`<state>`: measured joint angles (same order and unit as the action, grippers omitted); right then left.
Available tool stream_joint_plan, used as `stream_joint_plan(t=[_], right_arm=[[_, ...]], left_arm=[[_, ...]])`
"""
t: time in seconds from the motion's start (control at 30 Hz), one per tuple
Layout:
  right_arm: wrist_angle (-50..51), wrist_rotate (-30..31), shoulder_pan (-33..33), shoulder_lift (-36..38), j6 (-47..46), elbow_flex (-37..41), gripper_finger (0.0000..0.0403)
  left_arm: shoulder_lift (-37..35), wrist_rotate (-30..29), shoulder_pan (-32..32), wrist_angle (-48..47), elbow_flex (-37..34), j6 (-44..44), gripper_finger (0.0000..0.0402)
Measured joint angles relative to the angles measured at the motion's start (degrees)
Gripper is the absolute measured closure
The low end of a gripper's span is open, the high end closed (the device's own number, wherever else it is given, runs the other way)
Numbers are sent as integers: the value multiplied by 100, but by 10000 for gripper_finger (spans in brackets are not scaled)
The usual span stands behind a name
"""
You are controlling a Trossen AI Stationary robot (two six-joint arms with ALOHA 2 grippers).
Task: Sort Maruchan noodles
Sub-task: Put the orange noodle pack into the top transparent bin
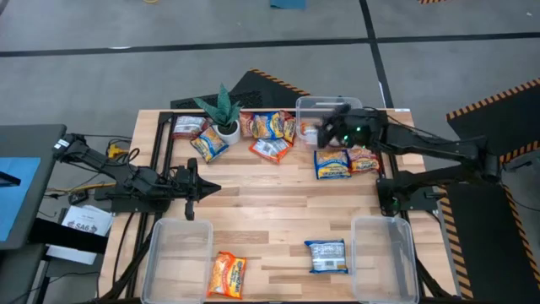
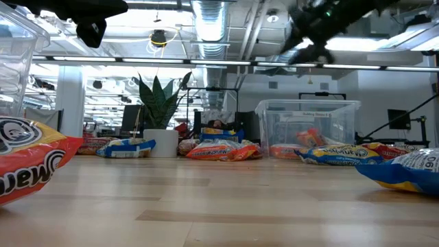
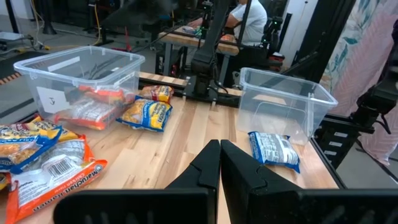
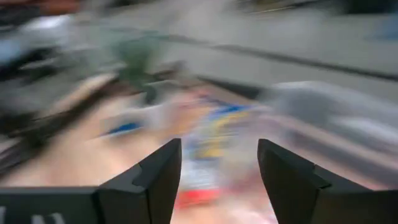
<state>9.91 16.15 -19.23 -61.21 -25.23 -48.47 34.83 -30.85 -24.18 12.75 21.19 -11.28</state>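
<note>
Several Maruchan packets lie flat along the far side of the table: red-white (image 1: 189,127), blue-yellow (image 1: 209,145) and orange ones (image 1: 272,125), and two more (image 1: 332,163) near the right arm. An orange packet (image 1: 226,274) and a blue one (image 1: 326,256) lie near the front edge. My right gripper (image 4: 217,168) is open and holds nothing; it hovers high over the far clear bin (image 1: 314,105), which has a packet (image 1: 308,133) in it. My left gripper (image 3: 219,163) is shut and empty, above the table's left middle (image 1: 207,187).
A green spiky plant in a white pot (image 1: 224,114) stands among the far packets. Clear bins sit at the near left (image 1: 179,253) and near right (image 1: 384,253). Bare wood (image 1: 278,203) lies between the arms. A person (image 3: 249,22) sits beyond the table.
</note>
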Motion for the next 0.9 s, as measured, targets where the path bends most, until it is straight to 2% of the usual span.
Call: stream_joint_plan(t=[0.07, 0.2, 0.27, 0.33, 0.4, 0.47, 0.57, 0.9], right_arm=[[-521, -465, 389, -366, 5, 0, 166], [-1515, -582, 1197, -1364, 200, -15, 168], [-1571, -580, 1500, -1928, 528, -185, 168], [-1432, -404, 1703, -2443, 926, -471, 168], [-1172, 52, 1835, -2899, 1355, -840, 168], [-749, 550, 1914, -3345, 1754, -1251, 168], [-230, 981, 1929, -3947, 2078, -1792, 168], [77, 1336, 1436, -5529, 2122, -2729, 168]], left_arm=[[0, 0, 0, 3, 0, 4, 401], [0, 0, 0, 50, 0, 3, 401], [1, 0, 0, 50, 0, 9, 401], [1, -1, 0, 50, 0, 37, 401], [2, -2, 0, 49, 0, 51, 401], [0, -2, 0, 48, 0, 53, 401], [0, -2, 0, 48, 0, 53, 401], [0, -2, 0, 24, 0, 56, 401]])
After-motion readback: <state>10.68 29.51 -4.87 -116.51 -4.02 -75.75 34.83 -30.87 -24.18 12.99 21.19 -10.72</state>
